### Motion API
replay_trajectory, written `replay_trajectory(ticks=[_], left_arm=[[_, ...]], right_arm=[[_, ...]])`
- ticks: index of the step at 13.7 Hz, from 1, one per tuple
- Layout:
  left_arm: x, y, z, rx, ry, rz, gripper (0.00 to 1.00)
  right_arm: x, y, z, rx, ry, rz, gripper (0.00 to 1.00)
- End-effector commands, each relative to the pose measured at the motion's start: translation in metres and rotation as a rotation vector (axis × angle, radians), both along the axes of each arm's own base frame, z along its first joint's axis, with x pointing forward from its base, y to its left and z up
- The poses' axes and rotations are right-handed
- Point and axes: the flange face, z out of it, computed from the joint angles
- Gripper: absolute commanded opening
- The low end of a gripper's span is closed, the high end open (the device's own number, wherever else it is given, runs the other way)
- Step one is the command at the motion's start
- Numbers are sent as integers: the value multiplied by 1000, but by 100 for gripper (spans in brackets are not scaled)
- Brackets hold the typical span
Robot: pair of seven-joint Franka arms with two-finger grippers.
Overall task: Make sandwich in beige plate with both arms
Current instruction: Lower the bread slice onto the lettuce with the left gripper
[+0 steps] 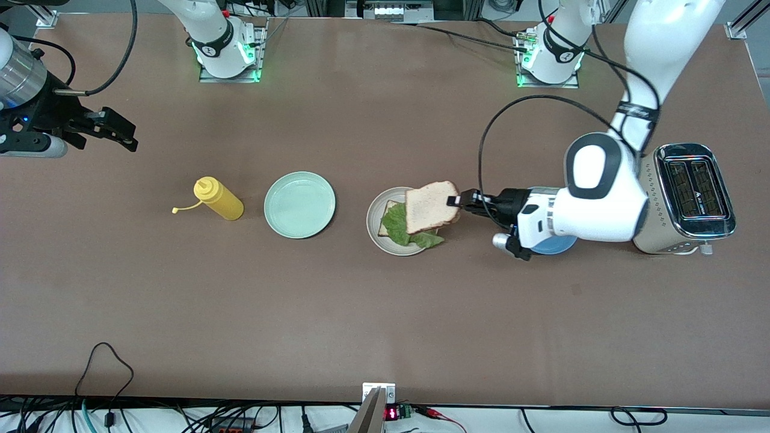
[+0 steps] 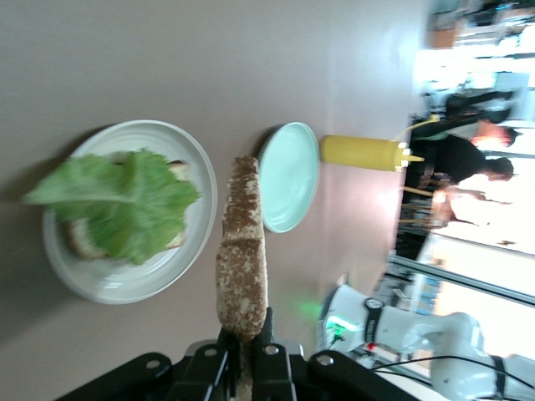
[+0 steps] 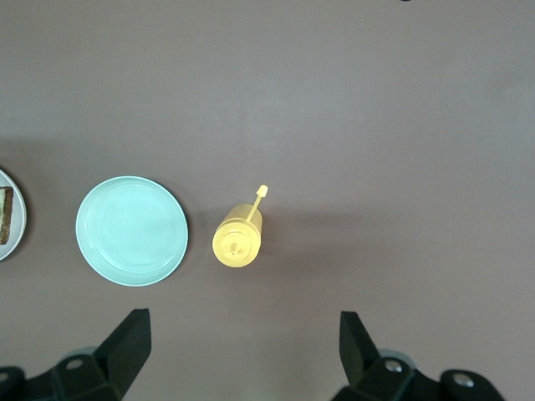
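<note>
The beige plate [image 1: 372,224] sits mid-table and holds a bread slice [image 1: 383,230] with a green lettuce leaf [image 1: 399,226] on top. My left gripper [image 1: 458,201] is shut on the edge of a second toasted bread slice [image 1: 429,206] and holds it well above the plate, over the lettuce. In the left wrist view, that slice [image 2: 242,251] shows edge-on in the gripper [image 2: 247,341], beside the plate [image 2: 125,286] and lettuce [image 2: 125,205]. My right gripper [image 1: 117,131] is open and empty, up over the right arm's end of the table; it also shows in the right wrist view [image 3: 242,351].
A mint green plate [image 1: 299,204] and a yellow squeeze bottle [image 1: 219,199] stand toward the right arm's end from the beige plate. A blue plate [image 1: 554,245] lies under the left arm, beside a toaster [image 1: 686,195] at the left arm's end.
</note>
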Motion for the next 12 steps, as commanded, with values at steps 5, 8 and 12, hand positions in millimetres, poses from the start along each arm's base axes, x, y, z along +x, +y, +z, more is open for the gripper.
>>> replay_trajectory(ticks=[5,8,12], left_arm=[[-26,3,-131,-231,-94,34,0],[-29,-5,-146,-278,-97,70,0],[-24,-5,-162,-263,-95,98,0]], right_arm=[[-5,7,4,-7,-14,20,100],[-5,7,4,-7,-12,20,100],[-5,8,4,-9,-12,22,100]])
